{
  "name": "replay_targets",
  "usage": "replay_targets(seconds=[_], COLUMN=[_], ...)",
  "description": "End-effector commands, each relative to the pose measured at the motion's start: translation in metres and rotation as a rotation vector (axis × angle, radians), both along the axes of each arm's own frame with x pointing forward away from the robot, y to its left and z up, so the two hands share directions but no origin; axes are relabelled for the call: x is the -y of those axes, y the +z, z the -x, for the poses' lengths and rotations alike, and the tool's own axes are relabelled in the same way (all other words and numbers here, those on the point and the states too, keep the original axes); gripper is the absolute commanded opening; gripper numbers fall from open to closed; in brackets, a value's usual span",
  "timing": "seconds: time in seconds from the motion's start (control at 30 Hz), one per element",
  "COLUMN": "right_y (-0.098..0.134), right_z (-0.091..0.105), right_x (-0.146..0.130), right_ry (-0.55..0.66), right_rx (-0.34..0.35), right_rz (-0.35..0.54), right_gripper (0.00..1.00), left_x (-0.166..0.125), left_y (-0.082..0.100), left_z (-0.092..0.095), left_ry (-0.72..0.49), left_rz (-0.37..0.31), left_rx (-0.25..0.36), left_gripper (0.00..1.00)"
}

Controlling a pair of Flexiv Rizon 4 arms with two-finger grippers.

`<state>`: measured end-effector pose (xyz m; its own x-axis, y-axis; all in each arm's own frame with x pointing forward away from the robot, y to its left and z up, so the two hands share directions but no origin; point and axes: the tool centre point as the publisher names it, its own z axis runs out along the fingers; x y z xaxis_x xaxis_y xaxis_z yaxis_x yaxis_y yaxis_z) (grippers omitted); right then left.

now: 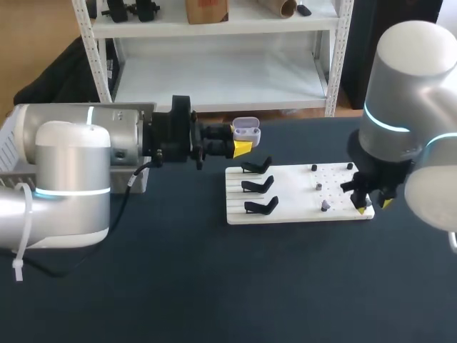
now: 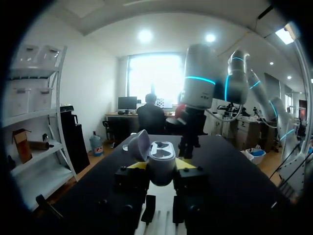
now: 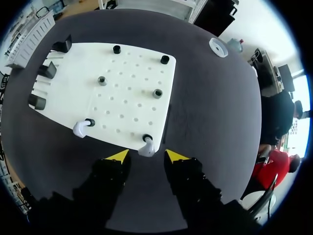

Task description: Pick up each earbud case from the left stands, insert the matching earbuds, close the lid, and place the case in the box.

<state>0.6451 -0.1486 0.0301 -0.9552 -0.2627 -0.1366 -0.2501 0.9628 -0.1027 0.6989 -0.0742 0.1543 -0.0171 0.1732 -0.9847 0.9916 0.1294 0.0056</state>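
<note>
closest in, left arm (image 1: 71,168) fills the near left of the bench (image 1: 178,286), stretched out level towards the middle. tucked beyond it at the far left edge, a slatted white box (image 3: 30,33), most likely where the case ends up.

moving right: left end effector (image 1: 241,148) is pinching the earbud case (image 1: 247,130) from two sides and holds it up off the bench, just left of and beyond the white board (image 1: 296,196). the case is a pale, rounded pebble of a thing. its lid (image 2: 139,144) is hinged open and tipped to one side, and two hollows show in the top face, both empty as far as i can tell.

on to the board. three black stands (image 1: 258,185) run down its left edge, none of them carrying a case. dark pegs dot the right half. one white earbud (image 3: 80,129) sits on a peg by the near edge, a second earbud (image 3: 146,148) on the near right corner peg.

and over that corner, right end effector (image 3: 147,155) points straight down with its yellow tips part open, the corner earbud just ahead of the gap between them.

so the step in hand looks like picking that earbud. to do it well, move forward so the tips straddle the bud evenly. close gently on its body, not on the peg, and lift vertically so it slides off clean. the bud is small and smooth, so an off-centre squeeze could flick it away. the left side should keep the case level and open end up.
</note>
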Motion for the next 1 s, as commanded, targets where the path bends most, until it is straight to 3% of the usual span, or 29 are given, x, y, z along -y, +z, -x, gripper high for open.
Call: replay_targets(seconds=[0.03, 0.23, 0.4, 0.53, 0.8, 1.0], right_y=[-0.0024, -0.0024, -0.0032, -0.0037, -0.0057, -0.0071], right_z=[-0.004, -0.005, -0.0043, -0.004, -0.003, -0.0022], right_x=[-0.0028, -0.0048, -0.0043, -0.0039, -0.0033, -0.0014], right_ry=[-0.002, -0.005, -0.015, -0.022, -0.028, -0.039], right_rx=[-0.002, -0.007, -0.007, -0.006, -0.013, -0.019], right_rz=[0.006, 0.011, 0.011, 0.01, 0.013, 0.02], right_gripper=[0.42, 0.38, 0.25, 0.27, 0.18, 0.3], left_x=[-0.0001, -0.0001, -0.0001, -0.0001, -0.0001, -0.0001], left_y=[-0.0009, -0.0009, -0.0009, -0.0009, -0.0009, -0.0009], left_z=[0.0014, 0.0014, 0.0014, 0.0014, 0.0014, 0.0014], left_ry=[0.005, 0.005, 0.005, 0.005, 0.005, 0.005], left_rz=[0.004, 0.004, 0.004, 0.004, 0.004, 0.004], left_rx=[0.003, 0.003, 0.003, 0.003, 0.003, 0.003], left_gripper=[0.0, 0.0, 0.0, 0.0, 0.0, 0.0])
